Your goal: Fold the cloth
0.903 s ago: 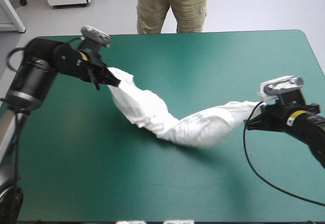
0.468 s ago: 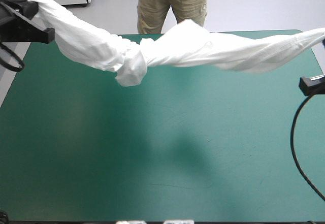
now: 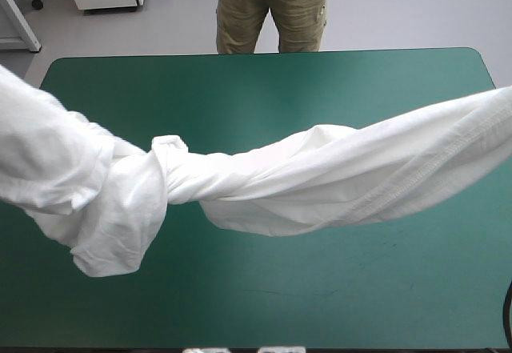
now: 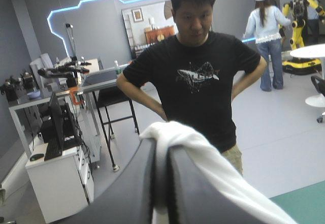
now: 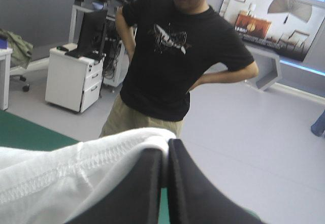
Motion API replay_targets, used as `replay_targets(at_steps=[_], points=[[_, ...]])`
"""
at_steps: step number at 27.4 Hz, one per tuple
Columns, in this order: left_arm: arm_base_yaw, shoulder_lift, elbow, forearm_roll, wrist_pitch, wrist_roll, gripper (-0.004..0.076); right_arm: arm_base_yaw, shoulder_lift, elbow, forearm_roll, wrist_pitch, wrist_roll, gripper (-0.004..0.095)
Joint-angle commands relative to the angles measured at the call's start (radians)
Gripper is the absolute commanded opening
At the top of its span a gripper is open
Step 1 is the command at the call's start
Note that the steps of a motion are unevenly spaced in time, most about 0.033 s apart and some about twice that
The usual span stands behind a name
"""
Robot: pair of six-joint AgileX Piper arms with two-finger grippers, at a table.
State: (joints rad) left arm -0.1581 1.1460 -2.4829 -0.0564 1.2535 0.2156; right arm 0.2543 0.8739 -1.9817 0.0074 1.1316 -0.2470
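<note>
Found left gripper [image 4: 161,155] pinched all but closed on 1 end of the T-shirt [image 3: 320,177], with white cloth spilling over and beside the black fingertips. Noted garment strung in the air above the table [image 3: 264,89], spanning 9 o'clock to 3 o'clock in the high view, apparently clear of its top. Judged purpose: held high and stretched between 2 grips to shake the cloth open before any fold. Recorded a tight twist toward 9 o'clock of table centre, a bulky lobe sagging toward 8 o'clock, and a stitched hem running out to 3 o'clock. Not spread, not flat. Found right gripper [image 5: 166,158] likewise nipped onto the hemmed end.
</note>
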Motion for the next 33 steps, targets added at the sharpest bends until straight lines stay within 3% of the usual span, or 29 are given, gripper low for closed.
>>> replay_targets(at_steps=[1, 5, 8, 11, 14, 20, 25, 28, 30, 33], points=[[0.001, -0.005, 0.035, -0.003, 0.035, -0.015, -0.0009, -0.005, 0.012, 0.014, -0.001, 0.017, 0.023, -0.0013], [0.001, -0.018, 0.179, -0.008, 0.035, -0.021, -0.0009, -0.005, 0.012, 0.138, 0.012, 0.101, 0.052, -0.0013], [0.001, -0.025, 0.37, -0.019, 0.035, -0.021, -0.0009, -0.005, 0.012, 0.283, 0.051, 0.099, 0.069, -0.0013], [0.001, -0.026, 0.573, -0.056, 0.032, -0.016, -0.0009, -0.005, 0.012, 0.456, 0.085, 0.045, 0.069, -0.0013], [0.001, -0.022, 0.781, -0.057, -0.019, -0.009, -0.0009, -0.005, 0.015, 0.628, 0.085, -0.077, 0.075, -0.0013], [0.001, 0.057, 1.125, -0.056, -0.424, -0.009, -0.0009, -0.005, 0.097, 0.903, -0.007, -0.373, 0.159, -0.0013], [0.001, 0.252, 1.141, -0.169, -0.728, -0.001, -0.0009, -0.005, 0.234, 0.943, -0.141, -0.565, 0.247, -0.0013], [-0.001, 0.397, 1.093, -0.25, -0.925, 0.001, -0.0009, -0.006, 0.33, 0.939, -0.296, -0.697, 0.373, -0.0013], [-0.001, 0.488, 1.031, -0.273, -0.966, 0.005, -0.0009, -0.032, 0.377, 0.939, -0.376, -0.746, 0.464, -0.0013], [-0.003, 0.589, 0.946, -0.273, -0.958, 0.014, 0.0024, -0.104, 0.419, 0.939, -0.377, -0.809, 0.483, -0.0012]])
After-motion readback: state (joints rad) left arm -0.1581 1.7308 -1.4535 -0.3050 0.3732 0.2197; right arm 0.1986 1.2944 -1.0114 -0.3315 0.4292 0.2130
